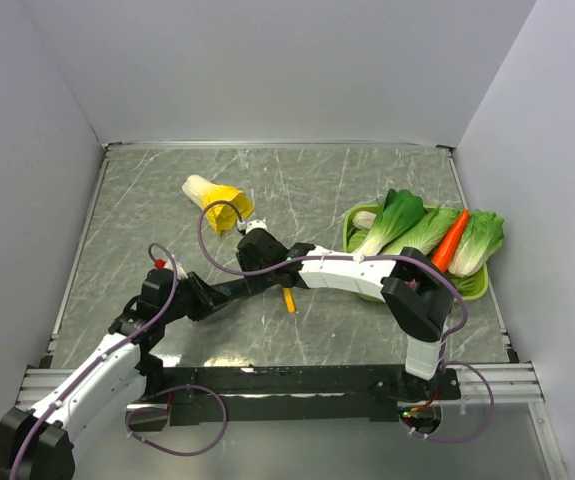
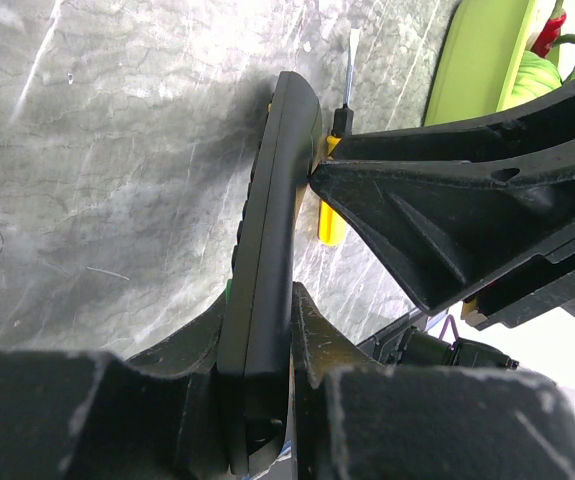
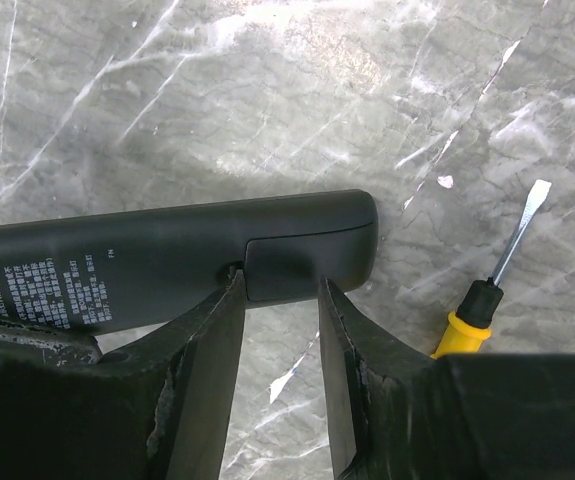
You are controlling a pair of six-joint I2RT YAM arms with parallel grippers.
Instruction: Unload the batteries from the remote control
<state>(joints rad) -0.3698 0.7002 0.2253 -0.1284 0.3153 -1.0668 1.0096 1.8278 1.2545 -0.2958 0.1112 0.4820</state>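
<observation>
The left gripper (image 2: 257,330) is closed tight on the remote control (image 3: 167,255). Its two fingers pinch one end of the remote, one finger on the front and one on the back. The remote is a long, flat, black bar. It is held on its edge over the middle of the grey marble table (image 1: 367,190). The side with buttons faces away from the right arm. The back, with small white print, faces the right wrist camera.

The right gripper (image 3: 279,290) is partly open and holds nothing. Its two fingertips (image 3: 229,290) sit against the back of the remote, near the far end. They are at the battery cover (image 3: 302,262), one near each side of it. The cover is on the remote. The batteries cannot be seen in any view.

A screwdriver (image 3: 484,293) with a yellow handle and a flat tip lies on the table just beside the remote. Nothing is touching it.

A green tray (image 1: 477,285) sits well off to the right. It holds leafy green bok choy (image 1: 392,220) and an orange carrot (image 1: 450,240). Farther back on the table lies a yellow and white vegetable (image 1: 215,198). It may be a cabbage or an ear of corn, but it is too small to tell.
</observation>
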